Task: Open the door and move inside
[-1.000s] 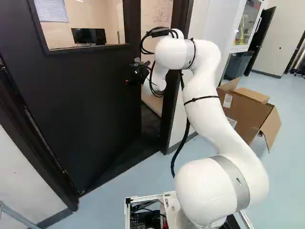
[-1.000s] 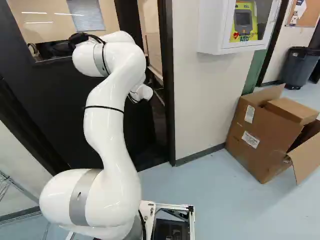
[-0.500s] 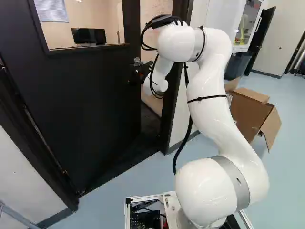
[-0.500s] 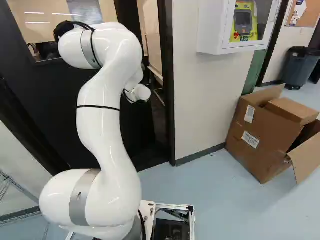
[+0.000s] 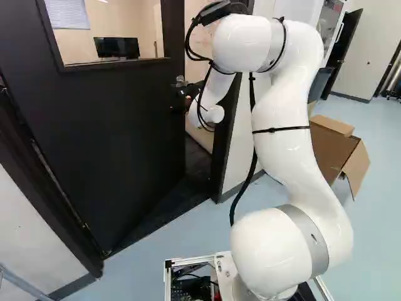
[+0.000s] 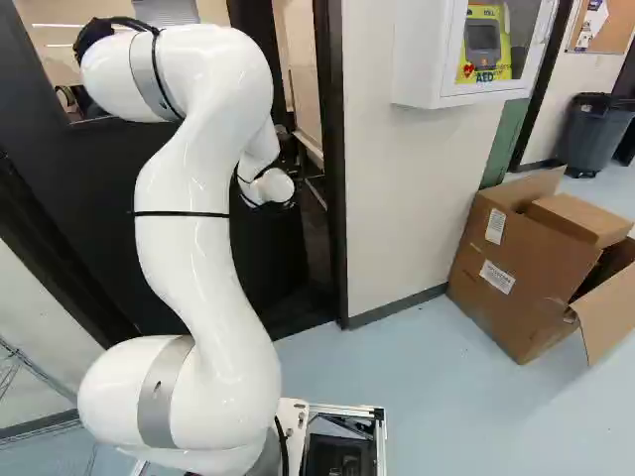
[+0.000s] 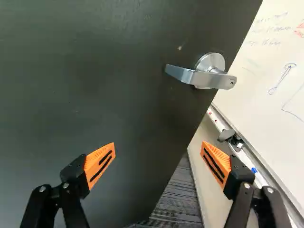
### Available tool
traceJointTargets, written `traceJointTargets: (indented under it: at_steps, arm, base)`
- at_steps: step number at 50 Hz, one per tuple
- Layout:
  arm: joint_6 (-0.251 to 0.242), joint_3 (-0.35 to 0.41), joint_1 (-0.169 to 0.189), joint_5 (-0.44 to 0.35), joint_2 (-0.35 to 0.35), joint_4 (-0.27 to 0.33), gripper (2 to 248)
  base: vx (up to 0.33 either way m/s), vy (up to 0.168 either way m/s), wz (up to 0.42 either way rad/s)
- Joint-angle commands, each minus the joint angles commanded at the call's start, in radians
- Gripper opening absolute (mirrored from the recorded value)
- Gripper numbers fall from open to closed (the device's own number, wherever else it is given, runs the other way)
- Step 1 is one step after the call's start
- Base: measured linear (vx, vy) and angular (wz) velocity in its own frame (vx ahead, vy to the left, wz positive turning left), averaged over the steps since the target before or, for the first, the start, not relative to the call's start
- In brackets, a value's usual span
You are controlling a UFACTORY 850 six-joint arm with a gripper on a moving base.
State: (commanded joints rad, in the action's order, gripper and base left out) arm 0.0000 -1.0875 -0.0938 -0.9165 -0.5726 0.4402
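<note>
The dark, flat door with a glass pane (image 5: pixel 119 138) stands ajar; unlatching is judged complete. Its silver metal lever handle (image 7: pixel 202 78), near the free edge, lies ahead of the black two-fingered gripper with orange pads (image 7: pixel 158 144), which is spread wide and grips nothing. A gap shows beside the black door frame (image 5: pixel 228 135); pushing the door wider and driving through appear outstanding. Handwriting marks the glossy whiteboard (image 7: pixel 278 66), mostly unreadable. Print appears on the yellow boxed device (image 6: pixel 483 45); small white labels (image 6: pixel 497 277) on the brown cardboard carton (image 6: pixel 516 317) are illegible.
</note>
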Motion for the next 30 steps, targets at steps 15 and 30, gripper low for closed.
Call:
traceJointTargets:
  at_steps: [15, 30]
  arm:
    - [0.0, 0.089, -0.004, 0.009, 0.067, -0.063, 247]
    - [0.0, 0.176, -0.008, 0.018, 0.135, -0.13, 247]
  base:
    - [0.0, 0.0, 0.0]
    - [0.0, 0.0, 0.0]
